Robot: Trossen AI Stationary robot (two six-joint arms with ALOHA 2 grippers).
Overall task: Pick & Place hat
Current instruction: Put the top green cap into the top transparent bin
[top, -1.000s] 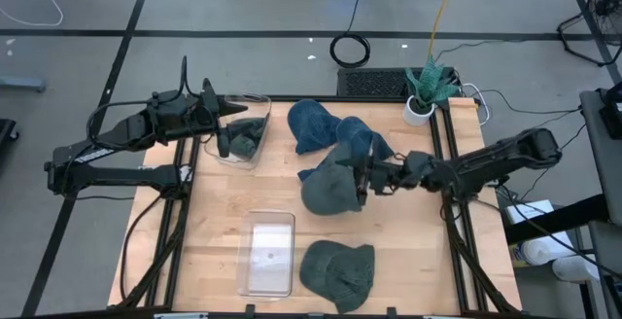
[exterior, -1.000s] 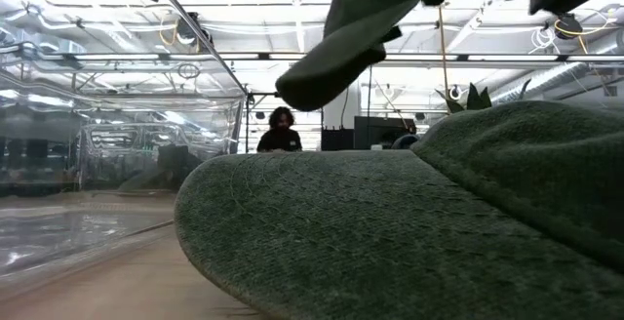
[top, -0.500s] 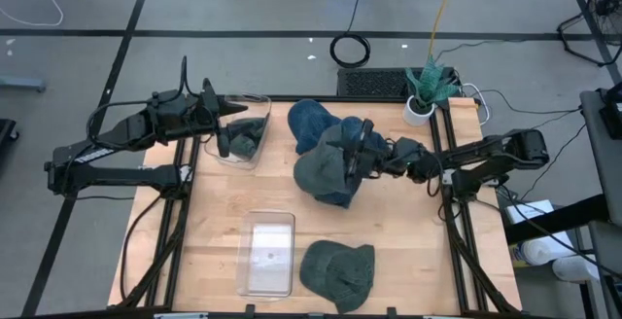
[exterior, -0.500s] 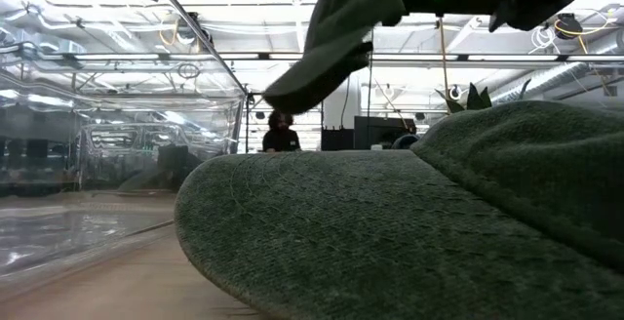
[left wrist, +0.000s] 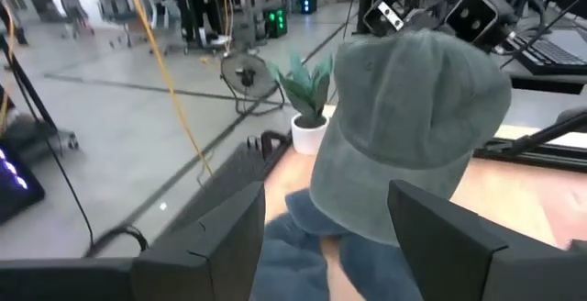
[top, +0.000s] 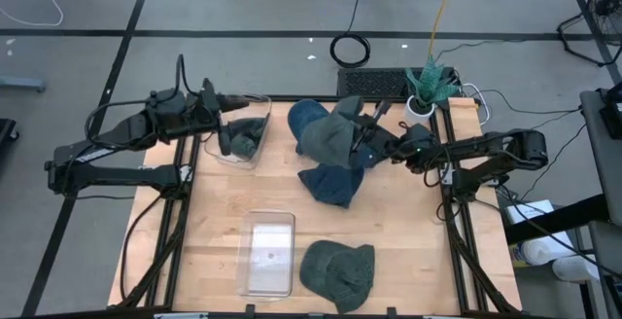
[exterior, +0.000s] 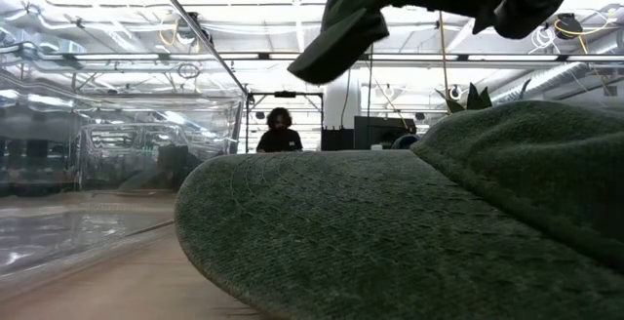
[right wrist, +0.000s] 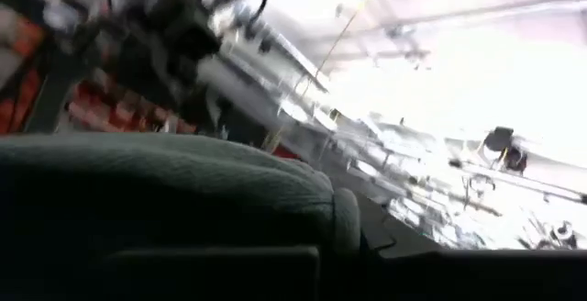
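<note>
I see right gripper point(top: 362, 136) clenched on soft grey-green hat point(top: 328, 136) | lifted farther toward worktop's far edge than before | left gripper point(top: 222, 124) released

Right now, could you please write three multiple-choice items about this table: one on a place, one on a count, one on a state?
1. Where does the empty clear plastic tray lie?
A. On the near part of the wooden table, beside a grey-green cap
B. Under the potted plant
C. In the left gripper

2. How many hats lie flat on the table, not lifted and not in a container?
A. One
B. Three
C. Six

3. What is the state of the right gripper?
A. Open and empty
B. Shut on the lifted grey-green cap
C. Resting on the floor

Answers:
1. A: the high view shows the tray next to that cap near the front edge.
2. B: two blue hats and one grey-green cap.
3. B: the cap hangs from it above the table in the left wrist view.
</note>
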